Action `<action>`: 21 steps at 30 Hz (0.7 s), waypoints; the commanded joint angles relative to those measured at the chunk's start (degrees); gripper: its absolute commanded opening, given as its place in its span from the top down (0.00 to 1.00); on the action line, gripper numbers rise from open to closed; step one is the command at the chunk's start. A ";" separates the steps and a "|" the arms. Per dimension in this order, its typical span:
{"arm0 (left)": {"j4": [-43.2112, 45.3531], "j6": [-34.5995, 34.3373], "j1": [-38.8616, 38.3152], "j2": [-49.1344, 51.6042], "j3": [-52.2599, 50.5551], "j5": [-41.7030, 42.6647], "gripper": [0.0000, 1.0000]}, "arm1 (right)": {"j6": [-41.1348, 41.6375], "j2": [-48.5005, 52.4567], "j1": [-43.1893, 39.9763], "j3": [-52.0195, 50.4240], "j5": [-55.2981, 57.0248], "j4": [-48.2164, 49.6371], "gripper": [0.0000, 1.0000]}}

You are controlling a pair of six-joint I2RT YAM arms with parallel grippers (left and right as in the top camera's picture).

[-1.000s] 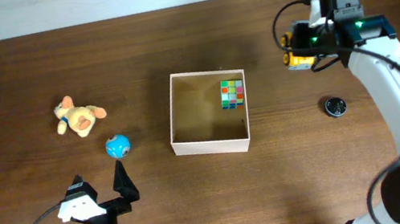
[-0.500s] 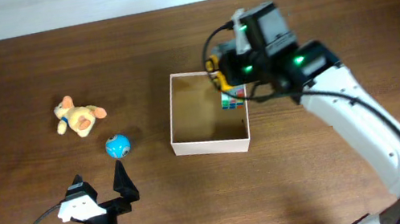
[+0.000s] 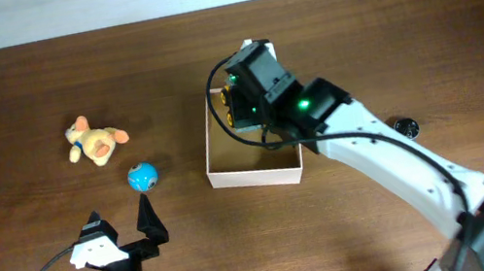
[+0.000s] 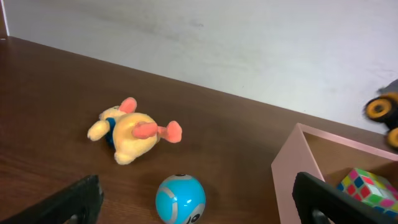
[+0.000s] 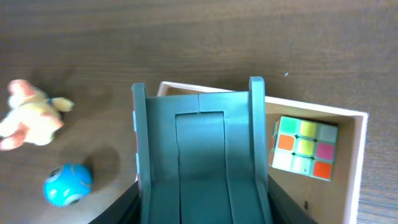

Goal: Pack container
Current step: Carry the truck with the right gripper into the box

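Tan-floored, white-walled: find the container (image 3: 254, 175) mid-table. With right claw (image 3: 242, 106) clamped on the toy car (image 4: 380, 111) above it, lower onto bare floor at 9 o'clock of the cube (image 5: 305, 147), then release. Leave left claw (image 3: 122, 226), gaping and empty, at 7 o'clock. Count one each: container, cube, toy car, plush (image 3: 95, 142), ball (image 3: 142, 178), black disc (image 3: 405, 128).

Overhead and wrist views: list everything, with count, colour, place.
Table: 1, brown, underneath.
Container: 1, white walls, tan inside, centre.
Cube: 1, multicoloured, inside container.
Car: 1, yellow wheels, held over container.
Plush: 1, yellow-orange, left of container.
Ball: 1, blue, near plush.
Disc: 1, black, right of container.
Left gripper: 1, black, open, near ball.
Right gripper: 1, dark, shut on car.
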 commanded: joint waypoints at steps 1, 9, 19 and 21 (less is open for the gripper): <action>0.17 0.94 0.31 -0.44 -0.35 0.81 0.01 | 4.94 3.69 1.27 1.31 3.02 1.49 0.59; 0.17 0.94 0.31 -0.44 -0.35 0.81 0.01 | 8.15 8.20 2.40 1.31 4.46 3.69 0.59; 0.17 0.94 0.31 -0.44 -0.35 0.81 0.01 | 15.98 11.30 2.73 1.31 5.07 8.83 0.59; 0.17 0.94 0.31 -0.44 -0.35 0.81 0.01 | 17.20 12.20 2.73 1.31 5.29 9.40 0.59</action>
